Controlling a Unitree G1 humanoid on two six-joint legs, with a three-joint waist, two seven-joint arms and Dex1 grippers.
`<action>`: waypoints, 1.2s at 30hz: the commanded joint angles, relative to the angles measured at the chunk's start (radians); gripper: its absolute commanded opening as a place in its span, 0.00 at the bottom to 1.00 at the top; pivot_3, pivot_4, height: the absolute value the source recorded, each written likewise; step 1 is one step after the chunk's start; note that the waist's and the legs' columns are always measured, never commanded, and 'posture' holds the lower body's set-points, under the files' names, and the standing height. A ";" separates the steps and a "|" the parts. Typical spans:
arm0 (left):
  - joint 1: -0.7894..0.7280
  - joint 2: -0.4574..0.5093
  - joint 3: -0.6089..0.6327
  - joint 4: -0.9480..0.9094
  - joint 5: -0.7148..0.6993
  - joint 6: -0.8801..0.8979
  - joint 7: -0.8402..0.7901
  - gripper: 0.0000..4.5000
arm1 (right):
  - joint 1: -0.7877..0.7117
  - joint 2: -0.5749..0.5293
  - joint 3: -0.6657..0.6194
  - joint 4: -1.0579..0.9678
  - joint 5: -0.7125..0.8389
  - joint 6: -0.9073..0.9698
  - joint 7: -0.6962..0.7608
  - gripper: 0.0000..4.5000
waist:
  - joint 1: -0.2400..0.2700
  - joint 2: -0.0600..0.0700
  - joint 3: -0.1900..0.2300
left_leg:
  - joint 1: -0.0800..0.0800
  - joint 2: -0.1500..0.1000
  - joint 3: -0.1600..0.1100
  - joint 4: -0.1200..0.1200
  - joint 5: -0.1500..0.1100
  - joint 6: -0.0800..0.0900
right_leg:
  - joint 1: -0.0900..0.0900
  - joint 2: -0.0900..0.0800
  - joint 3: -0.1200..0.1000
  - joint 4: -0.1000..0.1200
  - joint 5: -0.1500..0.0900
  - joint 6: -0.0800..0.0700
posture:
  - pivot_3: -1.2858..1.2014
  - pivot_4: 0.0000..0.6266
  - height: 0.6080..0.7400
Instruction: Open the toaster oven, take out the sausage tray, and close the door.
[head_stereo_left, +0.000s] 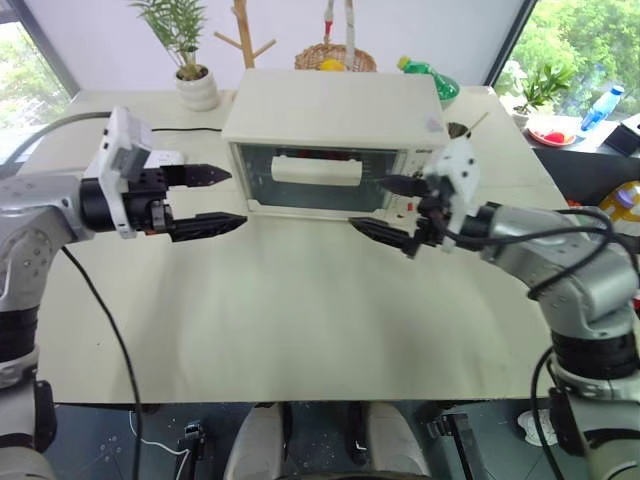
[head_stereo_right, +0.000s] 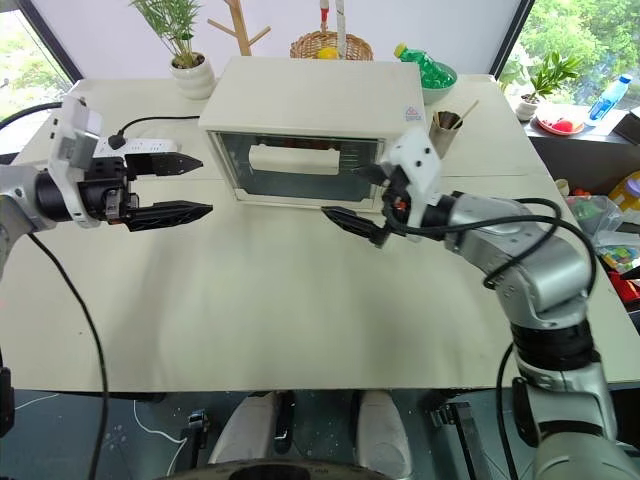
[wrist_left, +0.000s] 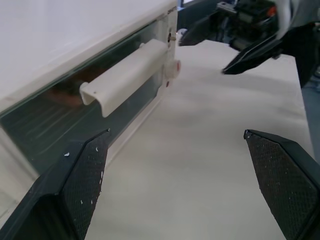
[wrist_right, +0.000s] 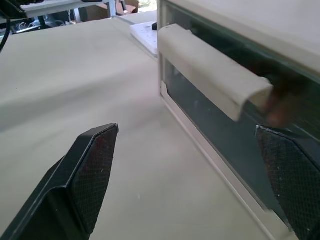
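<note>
The cream-white toaster oven stands at the back middle of the table, its glass door shut and the white bar handle across it. Behind the glass only a dim reddish shape shows; the sausage tray itself cannot be made out. My left gripper hovers open just left of the door's front. My right gripper hovers open in front of the door's right end, near the control panel. Nothing is between either pair of fingers. The handle lies close ahead in the left wrist view.
A white power strip lies left of the oven. Behind it stand a potted plant, a wicker basket and a green bottle. A cup with sticks is at the oven's right. The bare table stretches toward me.
</note>
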 joint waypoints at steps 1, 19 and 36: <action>-0.027 0.001 -0.001 0.013 0.019 -0.028 -0.021 1.00 | -0.048 0.039 0.021 0.042 -0.049 -0.039 -0.019 0.99 | 0.000 0.000 0.000 | 0.000 0.000 0.000 0.000 0.000 0.000 | 0.000 0.000 0.000 0.000 0.000 0.000 | 0.52 0.24 1.00; -0.027 -0.004 0.022 0.037 0.025 -0.033 -0.009 1.00 | -0.081 0.097 0.098 0.047 -0.067 -0.110 0.162 0.99 | -0.017 0.000 0.000 | 0.000 0.001 -0.001 0.001 0.000 0.000 | -0.001 0.001 0.000 0.002 0.000 0.000 | 0.52 0.24 1.00; -0.241 -0.088 -0.116 0.236 0.152 -0.125 -0.072 0.81 | 0.081 0.094 0.133 -0.051 -0.091 -0.101 0.168 1.00 | -0.019 0.000 0.000 | 0.000 0.002 -0.002 0.001 0.000 0.000 | -0.002 0.005 0.000 0.003 0.000 0.000 | 0.52 0.24 1.00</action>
